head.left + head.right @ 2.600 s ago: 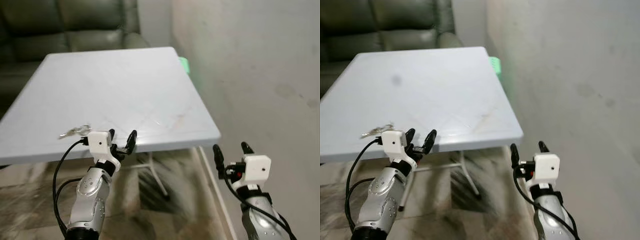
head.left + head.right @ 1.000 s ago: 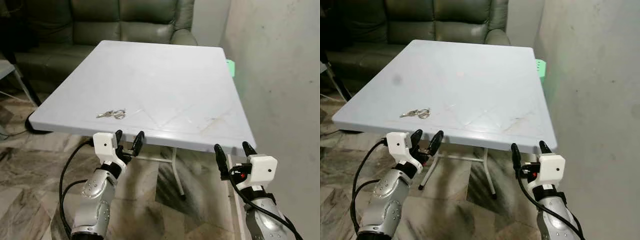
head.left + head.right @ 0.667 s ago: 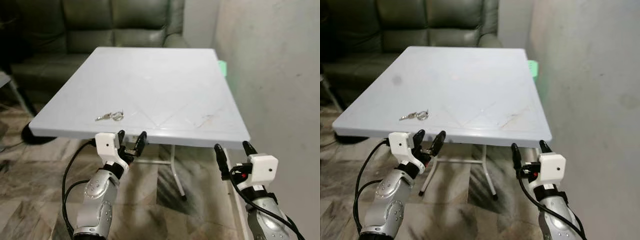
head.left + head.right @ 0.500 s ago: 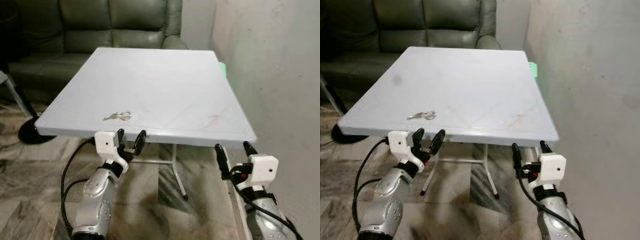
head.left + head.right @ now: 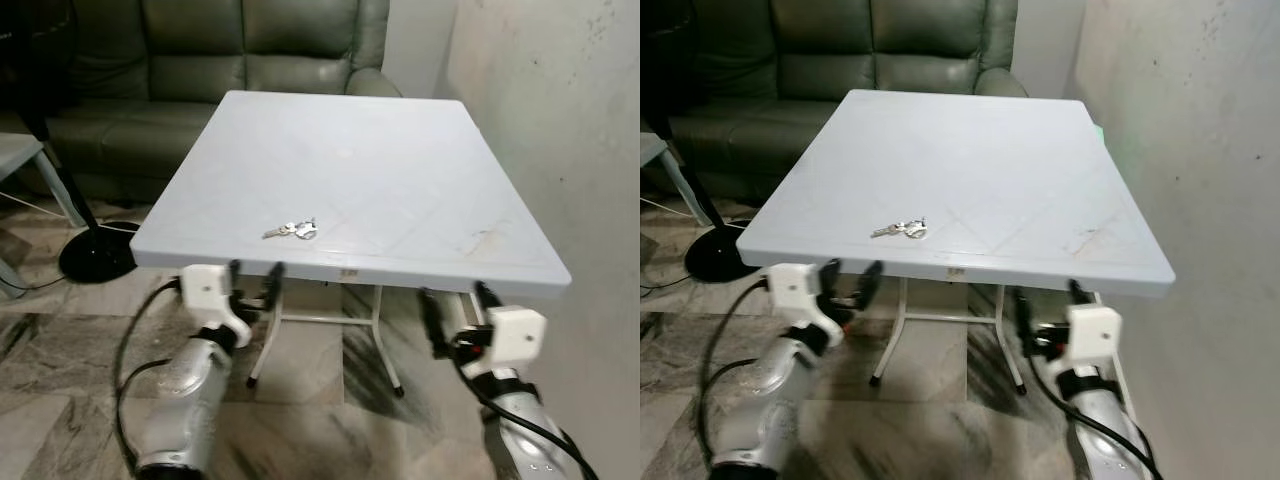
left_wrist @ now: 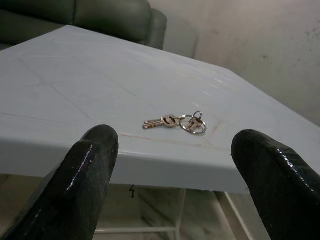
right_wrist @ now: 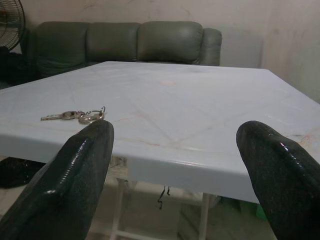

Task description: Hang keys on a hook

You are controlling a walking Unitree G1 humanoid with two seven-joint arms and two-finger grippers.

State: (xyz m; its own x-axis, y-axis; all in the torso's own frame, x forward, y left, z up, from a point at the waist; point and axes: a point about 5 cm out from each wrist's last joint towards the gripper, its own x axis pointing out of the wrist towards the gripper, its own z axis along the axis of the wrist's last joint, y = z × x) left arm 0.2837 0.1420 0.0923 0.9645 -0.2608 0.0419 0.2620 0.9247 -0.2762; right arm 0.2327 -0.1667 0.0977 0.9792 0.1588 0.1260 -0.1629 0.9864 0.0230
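A small bunch of keys point(image 5: 292, 230) on a ring lies on the white table point(image 5: 400, 170), close to its near edge and left of centre. My left gripper point(image 5: 254, 282) hovers open just above and in front of that edge, almost directly before the keys point(image 6: 176, 121). My right gripper point(image 5: 452, 308) hovers open just above and in front of the table's near right edge, well to the right of the keys point(image 7: 75, 116). Nothing sits between either pair of fingers. No hook can be made out in any view.
A dark green sofa point(image 5: 215, 55) stands behind the table. A plain wall point(image 5: 560, 110) runs along the right side. A black round stand base point(image 5: 95, 255) and a grey table corner point(image 5: 15, 155) sit at the left on the marble floor point(image 5: 330, 420).
The camera has shifted, so the table and keys now sit further right in the picture. Both grippers keep their open pose above the height of the table edge.
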